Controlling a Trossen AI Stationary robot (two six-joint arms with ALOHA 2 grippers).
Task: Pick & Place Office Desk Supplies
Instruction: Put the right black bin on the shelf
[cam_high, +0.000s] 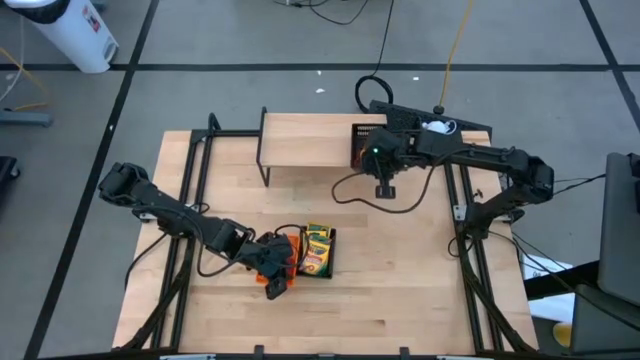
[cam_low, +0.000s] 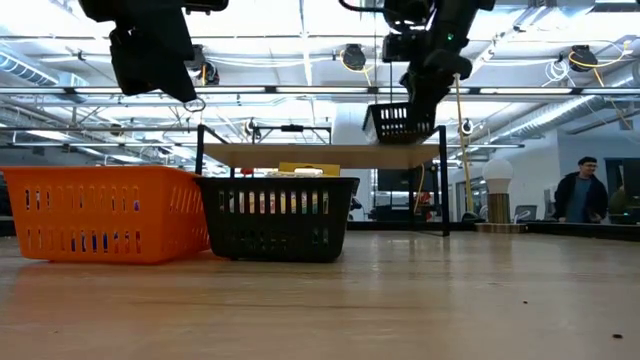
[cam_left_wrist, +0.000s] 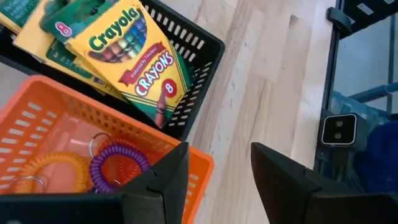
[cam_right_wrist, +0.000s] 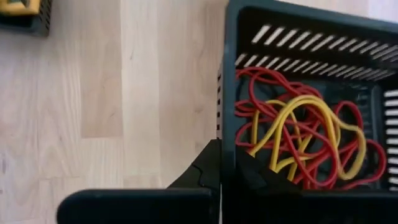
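Note:
An orange mesh tray (cam_left_wrist: 37, 124) holds purple and orange coiled loops. It stands against a black tray (cam_left_wrist: 199, 46) filled with yellow-and-green crayon boxes (cam_left_wrist: 134, 53), near the table's front (cam_high: 318, 250). My left gripper (cam_left_wrist: 217, 174) hovers open above the orange tray's corner (cam_high: 275, 272). A second black tray (cam_right_wrist: 311, 74) holds red and yellow rubber bands (cam_right_wrist: 298, 140). My right gripper (cam_right_wrist: 227, 177) is shut on it at the right end of the raised wooden shelf (cam_high: 305, 140); the low view shows it high up (cam_low: 400, 122). My right gripper pinches the black tray's side wall (cam_right_wrist: 227, 124) at the rim, one finger inside and one outside. The fingers come from above, pointing down. The tray hangs about level at shelf height (cam_low: 400, 122); I cannot tell whether its underside touches the shelf.
The wooden shelf on thin black legs (cam_low: 310, 155) stands at the table's far middle. Black frame rails (cam_high: 190, 190) run along both table sides. Bare wood lies at the table's front right (cam_high: 400, 290). A person (cam_low: 580, 195) stands far off in the room.

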